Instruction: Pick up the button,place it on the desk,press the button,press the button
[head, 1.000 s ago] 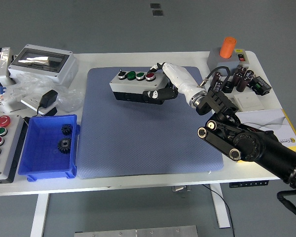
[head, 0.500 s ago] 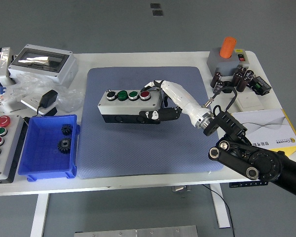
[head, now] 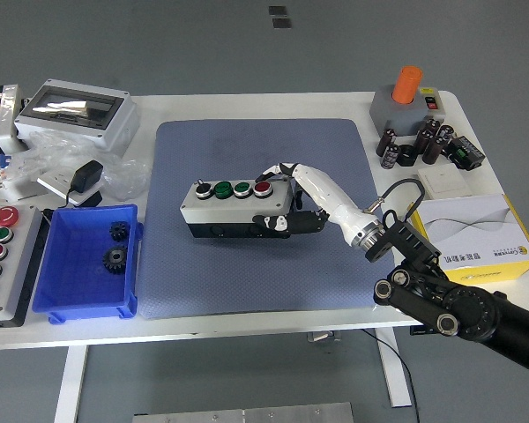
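The button box (head: 234, 210) is grey on top with a dark base and a row of black, green, green and red buttons. It is near the middle of the blue mat (head: 264, 264), resting on it or just above it. My right hand (head: 286, 198) is shut on the box's right end, white fingers over the top edge and dark fingers against the front side. The right arm comes in from the lower right. My left arm is out of view.
A blue bin (head: 88, 260) with two gears stands left of the mat. A second button panel (head: 4, 256) lies at the far left. A grey enclosure (head: 79, 110) and plastic bags are at the back left. An orange-capped device (head: 407, 101), capacitors and a yellow box (head: 476, 229) stand at the right.
My right hand has carried the button box from the mat's back edge toward me and down, to the mat's middle. My arm has drawn back with it.
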Controlling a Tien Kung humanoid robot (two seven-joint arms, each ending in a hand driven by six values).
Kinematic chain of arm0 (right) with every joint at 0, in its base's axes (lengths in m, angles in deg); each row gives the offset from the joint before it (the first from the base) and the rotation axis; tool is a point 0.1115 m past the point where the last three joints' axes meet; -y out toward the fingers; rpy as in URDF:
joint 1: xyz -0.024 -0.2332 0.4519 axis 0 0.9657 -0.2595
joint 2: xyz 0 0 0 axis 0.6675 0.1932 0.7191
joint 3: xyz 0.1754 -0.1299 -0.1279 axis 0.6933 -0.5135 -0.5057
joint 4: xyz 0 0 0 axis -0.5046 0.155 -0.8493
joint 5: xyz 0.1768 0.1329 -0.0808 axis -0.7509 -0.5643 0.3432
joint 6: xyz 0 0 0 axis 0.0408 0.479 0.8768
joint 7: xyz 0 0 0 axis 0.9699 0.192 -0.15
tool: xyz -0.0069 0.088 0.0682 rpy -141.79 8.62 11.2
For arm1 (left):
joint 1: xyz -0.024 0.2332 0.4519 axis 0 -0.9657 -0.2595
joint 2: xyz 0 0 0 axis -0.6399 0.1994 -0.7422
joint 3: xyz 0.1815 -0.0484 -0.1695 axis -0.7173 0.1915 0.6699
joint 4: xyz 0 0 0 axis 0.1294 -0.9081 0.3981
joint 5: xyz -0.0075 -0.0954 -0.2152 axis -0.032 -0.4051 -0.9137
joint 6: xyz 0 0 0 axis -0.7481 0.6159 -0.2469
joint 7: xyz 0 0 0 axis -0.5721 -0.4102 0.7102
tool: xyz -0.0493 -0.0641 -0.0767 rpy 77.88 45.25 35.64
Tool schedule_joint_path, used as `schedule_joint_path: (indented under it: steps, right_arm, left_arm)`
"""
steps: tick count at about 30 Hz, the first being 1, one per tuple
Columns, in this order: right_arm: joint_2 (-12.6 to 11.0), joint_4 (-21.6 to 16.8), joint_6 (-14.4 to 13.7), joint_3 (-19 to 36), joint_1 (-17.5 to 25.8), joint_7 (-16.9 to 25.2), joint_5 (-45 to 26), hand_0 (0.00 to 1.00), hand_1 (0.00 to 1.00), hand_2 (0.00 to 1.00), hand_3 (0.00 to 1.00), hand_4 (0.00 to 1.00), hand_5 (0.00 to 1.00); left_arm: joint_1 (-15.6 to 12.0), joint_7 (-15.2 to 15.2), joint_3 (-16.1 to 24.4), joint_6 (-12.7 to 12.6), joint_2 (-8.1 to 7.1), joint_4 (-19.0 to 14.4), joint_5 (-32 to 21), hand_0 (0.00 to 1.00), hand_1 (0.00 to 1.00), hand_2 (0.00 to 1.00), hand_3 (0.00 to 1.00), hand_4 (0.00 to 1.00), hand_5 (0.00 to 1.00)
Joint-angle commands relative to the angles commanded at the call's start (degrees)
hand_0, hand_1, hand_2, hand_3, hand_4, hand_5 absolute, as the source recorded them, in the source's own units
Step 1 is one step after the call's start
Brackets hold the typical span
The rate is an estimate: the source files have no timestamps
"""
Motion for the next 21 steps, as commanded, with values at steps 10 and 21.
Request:
schedule_joint_path:
  steps: [10,21]
  right_arm:
    - [0.6,3.3,0.5,-1.4,-1.2,-0.6,2.4,0.392,0.519,0.408,0.427,0.445,0.002]
    - [0.0,3.7,3.4,-1.6,-1.8,-2.9,5.7,0.613,0.667,0.63,0.528,0.451,0.002]
  left_arm:
    - [0.1,0.0,0.0,0.1,-0.05,0.0,0.2,0.731,0.733,0.636,0.7,0.643,0.189]
    - [0.0,-0.1,-0.1,0.2,-0.06,0.0,0.1,0.73,0.733,0.636,0.7,0.643,0.189]
